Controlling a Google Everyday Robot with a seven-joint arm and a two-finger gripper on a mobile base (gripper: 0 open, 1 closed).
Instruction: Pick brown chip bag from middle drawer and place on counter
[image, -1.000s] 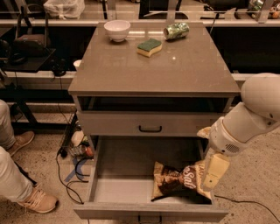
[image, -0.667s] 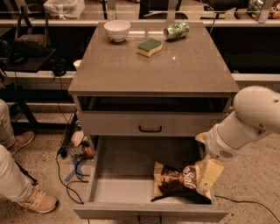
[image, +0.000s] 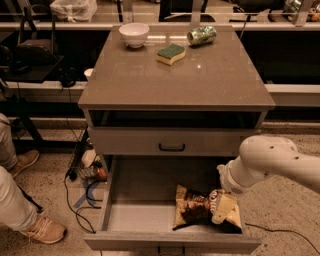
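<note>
Progress is slight: nearest the camera, the wide grey middle drawer (image: 135, 215) stands open, and the crumpled dark-brown foil chip bag (image: 192, 209) lies on its pale floor toward the right front corner, not yet lifted. The white arm's pale claw (image: 223, 206) is down inside the drawer, over the bag's right end and apparently touching it. Whether it has closed on the foil I cannot tell. Lifting and carrying are left. Farther back, the smooth grey-brown table (image: 175, 85) carries a green-topped yellow sponge (image: 171, 54), a green can (image: 201, 36) and a white bowl (image: 134, 34).
</note>
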